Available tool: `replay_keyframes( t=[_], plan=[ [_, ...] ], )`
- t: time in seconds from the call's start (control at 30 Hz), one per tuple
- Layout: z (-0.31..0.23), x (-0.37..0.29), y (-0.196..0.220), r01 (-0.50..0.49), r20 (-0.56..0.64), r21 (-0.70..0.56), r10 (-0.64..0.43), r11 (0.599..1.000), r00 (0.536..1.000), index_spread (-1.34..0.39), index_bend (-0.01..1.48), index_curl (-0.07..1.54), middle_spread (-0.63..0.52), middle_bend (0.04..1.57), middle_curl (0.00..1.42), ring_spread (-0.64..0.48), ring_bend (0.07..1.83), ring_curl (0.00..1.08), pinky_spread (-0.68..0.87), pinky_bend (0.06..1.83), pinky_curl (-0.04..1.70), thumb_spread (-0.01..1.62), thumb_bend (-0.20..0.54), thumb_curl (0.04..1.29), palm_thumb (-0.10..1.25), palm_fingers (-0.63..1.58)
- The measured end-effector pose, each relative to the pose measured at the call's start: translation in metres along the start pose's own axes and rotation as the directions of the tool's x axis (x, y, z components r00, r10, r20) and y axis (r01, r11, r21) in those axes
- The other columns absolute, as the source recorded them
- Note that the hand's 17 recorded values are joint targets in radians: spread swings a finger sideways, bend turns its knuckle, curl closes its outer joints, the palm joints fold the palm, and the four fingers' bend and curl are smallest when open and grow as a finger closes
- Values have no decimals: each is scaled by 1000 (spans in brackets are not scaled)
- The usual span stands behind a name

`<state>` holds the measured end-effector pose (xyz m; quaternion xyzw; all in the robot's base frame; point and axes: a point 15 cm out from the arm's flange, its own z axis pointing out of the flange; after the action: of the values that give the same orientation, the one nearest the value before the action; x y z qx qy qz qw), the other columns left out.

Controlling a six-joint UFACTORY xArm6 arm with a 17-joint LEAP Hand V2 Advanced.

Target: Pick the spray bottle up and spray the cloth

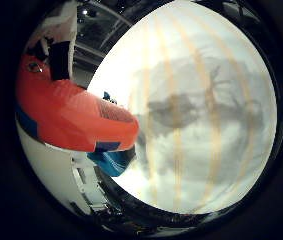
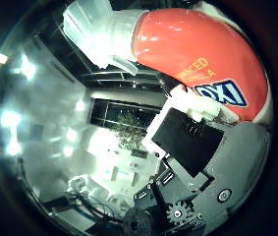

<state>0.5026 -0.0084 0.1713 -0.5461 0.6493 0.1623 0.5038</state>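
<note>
An orange-red spray bottle [image 2: 197,54] with a white spray head [image 2: 97,32] lies close against my palm. My right hand [image 2: 190,140] has its white and black fingers curled round the bottle's body. The little finger side view shows the same bottle [image 1: 71,115] with a blue label patch, held over a white table top with pale yellow stripes. The table top fills most of that view. Grey shadows of my hand and the bottle fall on the table top's middle.
Past the bottle, the thumb side view looks out into a room with bright ceiling lights [image 2: 11,118] and dark windows [image 2: 124,118]. A white edge of a surface [image 1: 51,175] shows beneath the bottle.
</note>
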Motion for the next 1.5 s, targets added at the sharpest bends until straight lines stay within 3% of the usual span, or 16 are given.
replay_keyframes(
  t=[0.27,0.47,0.63,0.83,1.07,1.27,1.5],
  plan=[
    [-22,-41,-16,63,-71,34,-61,997,996,-195,1128,784,-75,1366,647,-146,1488,606,-162,1066,1269,649,-18,826,1099,1158],
    [-35,-65,-3,66,-161,-75,-78,995,984,-196,1125,785,-75,1372,639,-147,1487,604,-170,1027,1341,630,-18,857,1095,1162],
    [-47,-85,14,83,-288,-190,-137,978,948,-203,1121,785,-75,1372,635,-148,1489,601,-177,1005,1380,616,-20,874,1084,1166],
    [-56,-114,27,127,-442,-324,-269,937,856,-207,1121,789,-75,1370,631,-148,1489,598,-171,989,1408,593,-20,886,1065,1167],
    [-44,-162,26,212,-510,-422,-424,881,749,-208,1119,795,-75,1375,633,-148,1493,600,-166,979,1446,576,-21,901,1052,1169],
    [-21,-201,35,285,-523,-534,-576,796,629,-207,1120,795,-75,1374,634,-148,1491,600,-163,971,1463,569,-20,909,1051,1172],
    [-1,-235,50,271,-513,-667,-692,694,508,-208,1115,797,-75,1374,634,-149,1491,601,-160,966,1475,560,-21,909,1058,1171]
  ],
)
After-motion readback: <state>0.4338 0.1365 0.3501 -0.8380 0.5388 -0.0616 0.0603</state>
